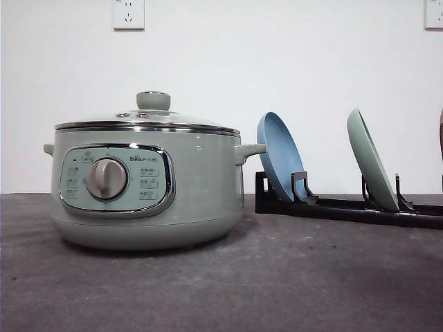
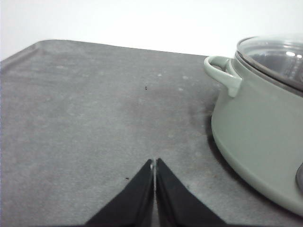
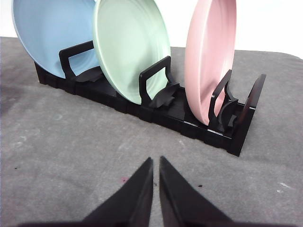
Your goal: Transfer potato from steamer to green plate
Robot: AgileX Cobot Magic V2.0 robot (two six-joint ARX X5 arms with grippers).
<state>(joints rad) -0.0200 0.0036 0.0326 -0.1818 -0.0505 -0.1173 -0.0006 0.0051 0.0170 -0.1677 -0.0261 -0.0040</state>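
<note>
I see the steamer point(image 1: 149, 187) standing lidded on the bench point(image 1: 277, 290), its panel lettering too small to read. The green plate point(image 3: 131, 49) stands upright in the black rack point(image 3: 189, 118). Left end effector point(image 2: 155, 165): tips together, empty. Right end effector point(image 3: 156, 163): nearly closed, empty.

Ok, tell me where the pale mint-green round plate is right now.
The pale mint-green round plate stands on edge in the black plastic dish rack, right of the sage-green steamer in the front view, between the blue plate and the pink plate.
</note>
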